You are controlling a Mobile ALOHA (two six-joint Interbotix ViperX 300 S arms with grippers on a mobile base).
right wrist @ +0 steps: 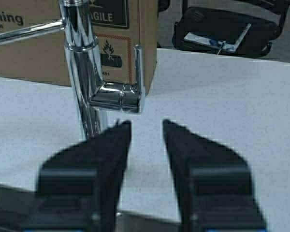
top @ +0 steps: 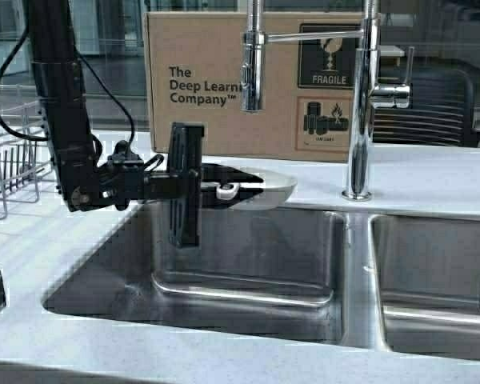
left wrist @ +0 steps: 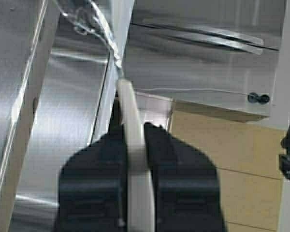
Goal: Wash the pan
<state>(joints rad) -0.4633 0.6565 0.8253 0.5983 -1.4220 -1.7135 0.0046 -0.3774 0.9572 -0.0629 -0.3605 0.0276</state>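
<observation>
The cream pan (top: 270,190) hangs level over the back of the left sink basin (top: 248,280), below the faucet's spray head (top: 252,80). My left gripper (top: 224,190) is shut on the pan's near edge. In the left wrist view the pale pan (left wrist: 134,145) shows edge-on, clamped between the black fingers of the left gripper (left wrist: 134,126). My right gripper (right wrist: 146,123) is open and empty. It is over the white counter and faces the chrome faucet lever (right wrist: 117,95). It sits apart from the lever.
The tall chrome faucet (top: 362,104) stands between the two basins, with the right basin (top: 436,272) beside it. A cardboard box (top: 216,64) stands behind the sink. A wire dish rack (top: 8,164) sits on the counter at the left.
</observation>
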